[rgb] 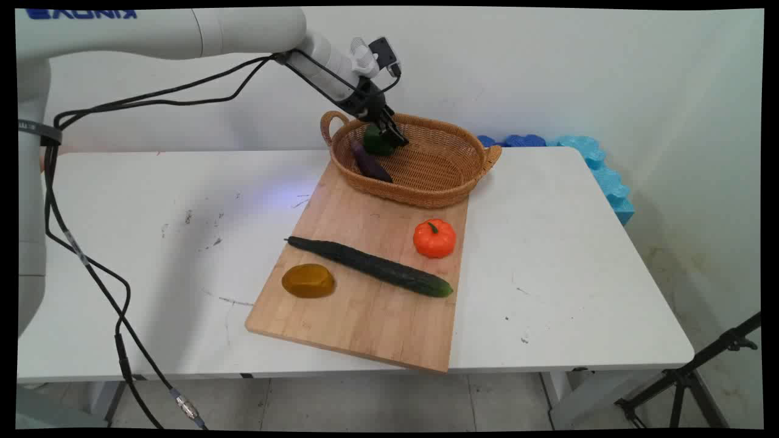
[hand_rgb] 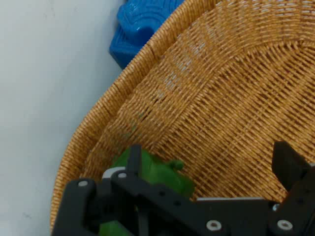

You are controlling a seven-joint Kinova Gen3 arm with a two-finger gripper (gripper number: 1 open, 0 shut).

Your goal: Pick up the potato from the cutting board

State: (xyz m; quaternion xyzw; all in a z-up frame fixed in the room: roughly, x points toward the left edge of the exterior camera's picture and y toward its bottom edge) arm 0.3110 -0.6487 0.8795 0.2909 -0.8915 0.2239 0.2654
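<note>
Nearest the camera, a wooden cutting board (rgb: 365,304) lies on the white tabletop (rgb: 578,274). On it rest a yellow-brown potato-like piece (rgb: 308,280), a long dark green cucumber (rgb: 371,266) lying diagonally, and a small orange pumpkin (rgb: 434,238), each apart from the others. A wicker basket (rgb: 438,176) with two handles sits on the board's far end. Inside it, a dark purple eggplant (rgb: 371,163) lies along the left wall. The pincer (rgb: 395,135) is lowered into the basket with its jaws spread. A green pepper-like vegetable (hand_rgb: 162,173) lies against one finger (hand_rgb: 134,158); the other finger (hand_rgb: 290,164) stands clear of it. Blue foam pieces (rgb: 584,152) lie beyond the tabletop's far right corner.
</note>
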